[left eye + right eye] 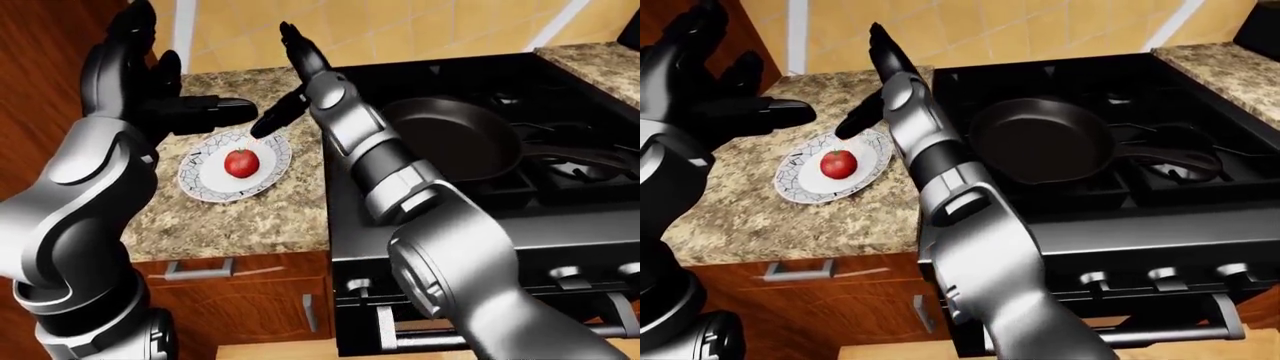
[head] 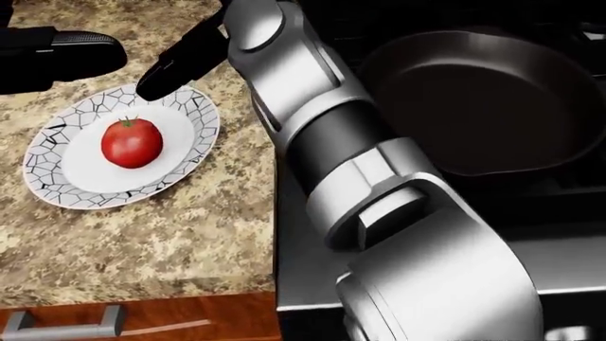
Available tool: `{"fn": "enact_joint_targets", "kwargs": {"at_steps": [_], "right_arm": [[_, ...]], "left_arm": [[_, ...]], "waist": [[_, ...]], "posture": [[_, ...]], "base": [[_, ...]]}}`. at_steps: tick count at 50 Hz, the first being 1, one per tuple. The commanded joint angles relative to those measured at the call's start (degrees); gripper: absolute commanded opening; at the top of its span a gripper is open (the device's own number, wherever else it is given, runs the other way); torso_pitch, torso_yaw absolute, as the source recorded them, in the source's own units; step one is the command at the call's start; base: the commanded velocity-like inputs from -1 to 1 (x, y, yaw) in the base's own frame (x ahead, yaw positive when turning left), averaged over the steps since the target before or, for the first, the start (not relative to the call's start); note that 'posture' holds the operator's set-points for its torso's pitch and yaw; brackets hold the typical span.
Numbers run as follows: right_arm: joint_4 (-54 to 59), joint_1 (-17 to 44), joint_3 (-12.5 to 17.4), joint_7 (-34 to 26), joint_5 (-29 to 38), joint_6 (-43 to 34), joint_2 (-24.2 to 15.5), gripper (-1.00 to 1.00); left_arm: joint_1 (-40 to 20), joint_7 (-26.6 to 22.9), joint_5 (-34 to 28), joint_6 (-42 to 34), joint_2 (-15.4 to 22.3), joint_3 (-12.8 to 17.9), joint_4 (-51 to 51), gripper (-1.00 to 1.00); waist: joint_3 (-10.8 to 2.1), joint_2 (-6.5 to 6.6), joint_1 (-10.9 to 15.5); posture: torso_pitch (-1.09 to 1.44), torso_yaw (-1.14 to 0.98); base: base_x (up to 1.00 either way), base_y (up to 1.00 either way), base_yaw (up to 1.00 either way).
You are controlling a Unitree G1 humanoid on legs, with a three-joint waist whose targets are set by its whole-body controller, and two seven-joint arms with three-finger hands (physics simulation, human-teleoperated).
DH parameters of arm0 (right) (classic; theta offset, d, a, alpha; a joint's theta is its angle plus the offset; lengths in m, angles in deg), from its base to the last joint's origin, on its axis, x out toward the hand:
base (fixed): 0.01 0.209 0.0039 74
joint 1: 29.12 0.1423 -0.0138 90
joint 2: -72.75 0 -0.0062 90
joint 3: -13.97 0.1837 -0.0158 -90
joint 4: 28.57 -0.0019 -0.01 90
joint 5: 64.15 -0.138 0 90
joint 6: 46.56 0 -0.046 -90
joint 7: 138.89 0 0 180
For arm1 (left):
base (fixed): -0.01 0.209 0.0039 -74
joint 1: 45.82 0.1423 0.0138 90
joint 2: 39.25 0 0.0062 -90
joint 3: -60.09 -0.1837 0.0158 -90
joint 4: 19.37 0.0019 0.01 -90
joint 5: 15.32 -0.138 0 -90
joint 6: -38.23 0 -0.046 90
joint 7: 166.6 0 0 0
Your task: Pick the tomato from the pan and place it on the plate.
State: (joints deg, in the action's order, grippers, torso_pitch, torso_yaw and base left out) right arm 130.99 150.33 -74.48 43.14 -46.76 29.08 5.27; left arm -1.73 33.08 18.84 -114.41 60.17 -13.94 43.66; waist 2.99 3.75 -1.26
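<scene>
The red tomato (image 2: pixel 131 142) sits upright in the middle of the white plate with a black crackle rim (image 2: pixel 57 192) on the granite counter, left of the stove. The black pan (image 1: pixel 1040 139) is empty on the stove's left burner. My right hand (image 1: pixel 283 82) is open above the plate's right edge, fingers pointing up and thumb (image 2: pixel 161 78) pointing down toward the plate, apart from the tomato. My left hand (image 1: pixel 180 75) is open and empty above the plate's upper left, thumb stretched right.
The black stove (image 1: pixel 1160 225) fills the right, with knobs and an oven handle (image 1: pixel 1170 334) low down. The granite counter (image 1: pixel 250 217) ends at wood cabinets with a drawer handle (image 1: pixel 198 268). A wooden wall stands at the left; a second counter piece (image 1: pixel 600 64) lies right of the stove.
</scene>
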Motion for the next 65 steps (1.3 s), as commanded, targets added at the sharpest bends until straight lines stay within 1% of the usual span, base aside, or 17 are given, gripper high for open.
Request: {"fn": "enact_joint_targets", "kwargs": {"at_steps": [1, 6, 7, 9, 13, 14, 16, 23, 28, 37, 45, 48, 52, 53, 55, 60, 65], "right_arm": [[-2.6, 2.6, 0.0, 0.2, -1.0, 1.0, -0.6, 1.00], [-4.3, 2.5, 0.1, 0.3, -2.7, -0.5, -1.8, 1.00], [-5.3, 2.5, 0.7, -0.1, -3.9, -1.3, -2.0, 1.00], [-7.1, 2.4, 0.4, -0.2, -4.6, -2.3, -2.7, 1.00], [-12.4, 0.9, 0.1, -0.3, -6.3, -4.8, -4.0, 1.00], [-14.0, 0.4, 0.4, -0.3, -7.1, -5.9, -4.3, 1.00], [-16.5, -0.5, 0.0, -0.1, -7.6, -7.1, -4.7, 1.00], [-27.4, -5.0, -0.9, 0.3, -8.2, -13.3, -6.2, 1.00], [-39.1, -10.9, -0.9, 0.3, -8.3, -19.0, -7.7, 1.00], [-54.6, -16.3, -0.8, -0.4, -7.5, -27.6, -10.5, 1.00], [-68.1, -20.8, -0.1, -2.9, -5.8, -35.8, -13.4, 1.00], [-72.5, -21.5, 0.6, -3.7, -5.4, -38.8, -14.4, 1.00], [-81.9, -24.6, 0.1, -5.8, -3.9, -44.1, -16.4, 1.00], [-84.3, -25.3, 0.4, -6.2, -3.5, -45.6, -16.6, 1.00], [-87.7, -25.7, 0.6, -7.1, -2.9, -48.1, -17.1, 1.00], [-96.0, -24.9, 1.1, -10.6, -1.5, -55.9, -20.2, 1.00], [-101.9, -27.2, 1.7, -12.5, -0.3, -59.2, -21.9, 1.00]], "left_arm": [[-1.5, -0.2, -0.4, 1.8, 0.7, 0.8, -1.1, 1.00], [-1.5, -0.6, -1.0, 2.3, 0.7, 0.7, -0.7, 1.00], [-1.5, -0.6, -1.0, 2.1, 0.6, 0.6, -0.9, 1.00], [-1.7, -0.6, -1.1, 2.0, 0.4, 0.3, -1.1, 1.00], [-1.5, -1.0, -1.6, 2.1, 0.1, 0.1, -1.3, 1.00], [-1.7, -1.2, -1.7, 2.1, 0.1, 0.0, -1.1, 1.00], [-1.7, -1.3, -2.0, 2.2, -0.1, -0.2, -1.1, 1.00], [-2.0, -1.6, -2.6, 2.3, -0.3, 0.1, -0.8, 1.00], [-1.9, -1.9, -3.1, 2.6, -0.7, -0.2, -0.8, 1.00], [-2.0, -1.9, -3.6, 2.4, -1.0, -0.2, -1.3, 1.00], [-2.0, -2.3, -5.2, 3.2, -1.5, -1.0, -1.3, 1.00], [-2.0, -2.5, -5.8, 3.2, -1.6, -1.1, -1.3, 1.00], [-1.5, -3.4, -7.5, 3.7, -1.9, -2.0, -1.4, 1.00], [-1.6, -3.6, -7.8, 3.5, -2.0, -1.9, -1.6, 1.00], [-1.5, -4.0, -8.4, 3.6, -2.2, -1.9, -1.5, 1.00], [-2.0, -4.6, -9.0, 2.8, -2.6, -1.6, -1.9, 1.00], [-2.4, -4.4, -9.2, 1.7, -2.8, -1.5, -3.0, 1.00]], "waist": [[-1.68, 0.33, 0.0], [-1.61, 0.32, 0.1], [-1.60, 0.28, 0.1], [-1.58, 0.19, 0.1], [-1.48, -0.04, 0.2], [-1.46, -0.09, 0.3], [-1.45, -0.21, 0.3], [-1.41, -0.53, 0.5], [-1.42, -0.93, 0.7], [-1.39, -1.41, 0.9], [-1.36, -1.86, 1.1], [-1.35, -2.00, 1.1], [-1.24, -2.23, 1.3], [-1.20, -2.29, 1.3], [-1.19, -2.36, 1.4], [-1.08, -2.48, 1.4], [-0.86, -2.66, 1.4]], "posture": [[0.00, 0.00], [0.00, 0.00], [0.00, 0.00], [0.00, 0.00], [0.00, 0.00], [0.00, 0.00], [0.00, 0.00], [0.00, 0.00], [0.00, 0.00], [0.00, 0.00], [0.00, 0.00], [0.00, 0.00], [0.00, 0.00], [0.00, 0.00], [0.00, 0.00], [0.00, 0.00], [0.00, 0.00]], "base": [[0.00, 0.00, 0.00], [0.00, 0.00, 0.00], [0.00, 0.00, 0.00], [0.00, 0.00, 0.00], [0.00, 0.00, 0.00], [0.00, 0.00, 0.00], [0.00, 0.00, 0.00], [0.00, 0.00, 0.00], [0.00, 0.00, 0.00], [0.00, 0.00, 0.00], [0.00, 0.00, 0.00], [0.00, 0.00, 0.00], [0.00, 0.00, 0.00], [0.00, 0.00, 0.00], [0.00, 0.00, 0.00], [0.00, 0.00, 0.00], [0.00, 0.00, 0.00]]}}
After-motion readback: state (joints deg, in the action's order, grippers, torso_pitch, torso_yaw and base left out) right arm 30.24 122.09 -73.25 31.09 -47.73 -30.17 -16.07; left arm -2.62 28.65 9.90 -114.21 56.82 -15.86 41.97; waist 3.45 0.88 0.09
